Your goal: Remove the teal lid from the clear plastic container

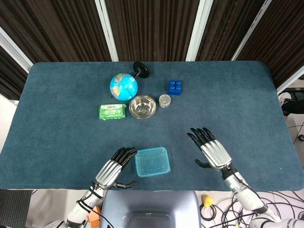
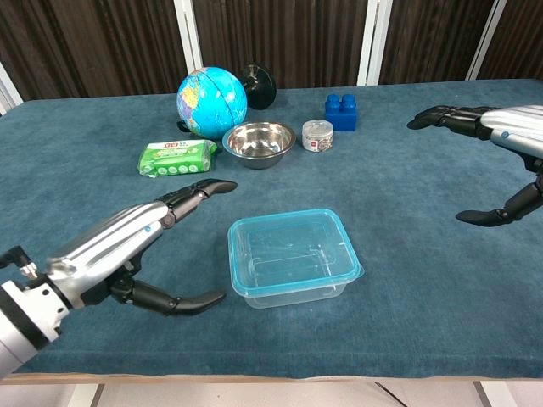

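A clear plastic container with its teal lid [image 1: 152, 161] [image 2: 291, 255] on top sits on the blue table near the front edge. My left hand [image 1: 113, 168] [image 2: 127, 246] hovers just left of it, fingers stretched toward the container and thumb apart, holding nothing. To the right, my right hand [image 1: 212, 149] [image 2: 496, 144] is held above the table, well clear of the container, with fingers extended and thumb spread, empty.
Further back stand a globe [image 1: 123, 86] on a black stand, a green wipes pack [image 1: 112, 111], a steel bowl [image 1: 142, 106], a small clear jar [image 1: 165, 100] and a blue brick [image 1: 175, 87].
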`<state>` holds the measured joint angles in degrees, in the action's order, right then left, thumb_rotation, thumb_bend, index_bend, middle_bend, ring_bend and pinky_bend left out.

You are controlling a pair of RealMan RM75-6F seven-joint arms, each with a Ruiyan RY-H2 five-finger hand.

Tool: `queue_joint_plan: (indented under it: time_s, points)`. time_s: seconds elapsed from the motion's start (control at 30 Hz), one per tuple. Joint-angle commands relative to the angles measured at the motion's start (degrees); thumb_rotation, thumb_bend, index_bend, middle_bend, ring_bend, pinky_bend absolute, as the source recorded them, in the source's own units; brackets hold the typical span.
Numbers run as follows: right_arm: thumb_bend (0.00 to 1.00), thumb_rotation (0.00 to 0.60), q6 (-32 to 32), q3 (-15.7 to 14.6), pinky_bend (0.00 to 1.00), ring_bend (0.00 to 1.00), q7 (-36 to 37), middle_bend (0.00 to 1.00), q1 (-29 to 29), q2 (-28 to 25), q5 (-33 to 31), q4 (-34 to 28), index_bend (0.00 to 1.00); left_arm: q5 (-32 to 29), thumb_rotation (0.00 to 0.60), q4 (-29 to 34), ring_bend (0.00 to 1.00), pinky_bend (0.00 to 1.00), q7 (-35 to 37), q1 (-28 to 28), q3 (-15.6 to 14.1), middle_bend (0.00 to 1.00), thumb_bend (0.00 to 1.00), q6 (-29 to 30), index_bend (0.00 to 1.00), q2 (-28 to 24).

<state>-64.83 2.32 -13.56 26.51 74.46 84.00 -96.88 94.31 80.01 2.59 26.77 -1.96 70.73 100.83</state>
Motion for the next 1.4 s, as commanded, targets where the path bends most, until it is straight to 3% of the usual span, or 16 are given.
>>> queue_joint_plan:
  time_s: [0.03,0.3,0.53,0.7,1.1,1.3,1.4]
  points:
    - [0.18,0.6,0.1,0.0,0.0,0.0,-0.3,0.0,0.0,-0.3,-0.1,-0.3,0.0,0.6,0.391,-1.0,0.0,0.05,0.2,0.3,-0.1,0.0,0.21,0.1,0.0,1.2]
    - [0.18,0.6,0.4,0.3,0.0,0.0,-0.2,0.0,0.0,-1.0,-0.9,-1.8,0.0,1.1,0.415,-4.0,0.0,0.06,0.5,1.2,0.3,0.0,0.18,-0.3,0.0,5.4]
    - [0.18,0.6,1.6,0.6,0.0,0.0,0.4,0.0,0.2,-2.1,-2.5,-3.6,0.0,1.2,0.411,-12.1,0.0,0.06,-1.0,1.5,1.1,0.0,0.18,0.6,0.0,10.8]
    - [0.18,0.6,1.4,0.9,0.0,0.0,0.7,0.0,0.1,-3.0,-2.7,-4.0,0.0,1.0,0.432,-14.4,0.0,0.06,0.6,1.4,1.1,0.0,0.18,1.1,0.0,12.2]
    - [0.18,0.6,2.3,1.0,0.0,0.0,0.9,0.0,0.2,-4.2,-4.1,-3.6,0.0,-0.7,0.516,-19.9,0.0,0.07,4.3,2.5,2.4,0.0,0.18,0.1,0.0,15.9]
    - [0.18,0.6,2.7,1.0,0.0,0.0,0.7,0.0,0.4,-4.0,-4.4,-3.2,0.0,-1.8,0.595,-21.4,0.0,0.08,6.6,2.9,2.9,0.0,0.17,-0.8,0.0,16.9]
    - [0.18,0.6,2.9,0.9,0.0,0.0,0.6,0.0,0.4,-3.9,-4.6,-2.9,0.0,-2.3,0.6,-21.8,0.0,0.1,7.5,3.3,3.1,0.0,0.18,-1.6,0.0,17.2]
